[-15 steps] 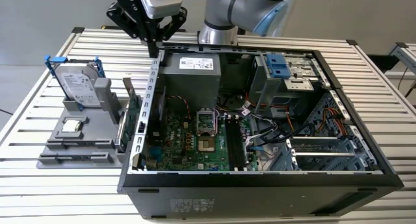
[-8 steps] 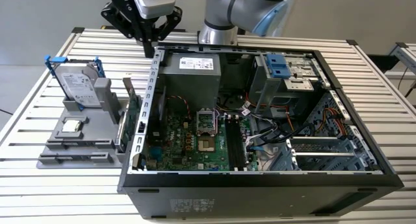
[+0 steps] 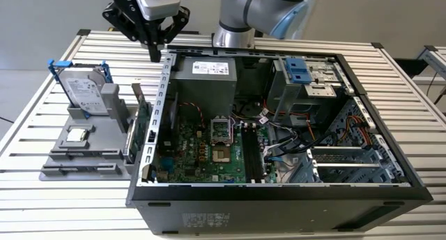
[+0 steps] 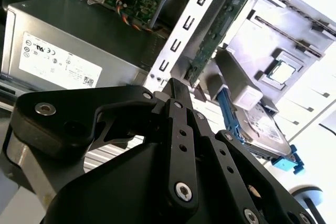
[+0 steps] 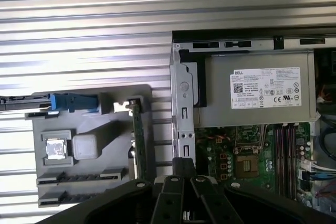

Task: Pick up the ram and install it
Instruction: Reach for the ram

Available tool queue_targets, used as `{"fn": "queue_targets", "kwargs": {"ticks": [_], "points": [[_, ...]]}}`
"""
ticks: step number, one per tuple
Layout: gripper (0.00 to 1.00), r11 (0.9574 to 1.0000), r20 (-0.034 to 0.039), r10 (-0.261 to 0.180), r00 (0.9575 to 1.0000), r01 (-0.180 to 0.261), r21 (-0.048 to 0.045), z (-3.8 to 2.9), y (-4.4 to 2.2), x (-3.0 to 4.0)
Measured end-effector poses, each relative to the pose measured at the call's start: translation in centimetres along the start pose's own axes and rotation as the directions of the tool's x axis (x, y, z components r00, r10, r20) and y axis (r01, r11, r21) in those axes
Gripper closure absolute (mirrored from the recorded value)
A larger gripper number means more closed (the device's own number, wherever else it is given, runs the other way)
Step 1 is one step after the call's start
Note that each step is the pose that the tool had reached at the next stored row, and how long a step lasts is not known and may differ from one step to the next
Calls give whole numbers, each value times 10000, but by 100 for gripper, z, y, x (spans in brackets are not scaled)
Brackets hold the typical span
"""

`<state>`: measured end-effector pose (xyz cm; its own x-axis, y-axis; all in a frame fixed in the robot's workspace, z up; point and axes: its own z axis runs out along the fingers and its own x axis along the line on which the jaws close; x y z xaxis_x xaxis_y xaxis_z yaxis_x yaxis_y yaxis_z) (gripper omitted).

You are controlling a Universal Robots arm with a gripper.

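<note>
The black end effector [image 4: 176, 85] looms closest in the second wrist view, its two fingers pressed together with nothing between them. In the exterior view it hangs in the upper left of the frame, above the far corner of the open computer case [image 3: 279, 195]. A green expansion card stands on its long edge in a grey holder [image 3: 91, 154] at the exterior view's left, just beside the case's outer wall and lower in the frame than the end effector. A hard drive [image 3: 83, 91] in a blue frame stands in the same holder on the slatted desk [image 3: 42, 208].
</note>
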<state>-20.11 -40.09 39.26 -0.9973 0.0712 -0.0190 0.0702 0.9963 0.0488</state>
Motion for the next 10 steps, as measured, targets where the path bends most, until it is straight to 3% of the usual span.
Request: {"fn": "queue_targets", "kwargs": {"ticks": [10], "points": [[100, 10000, 0, 0, 10000, 0, 0, -2, -11, 74]]}}
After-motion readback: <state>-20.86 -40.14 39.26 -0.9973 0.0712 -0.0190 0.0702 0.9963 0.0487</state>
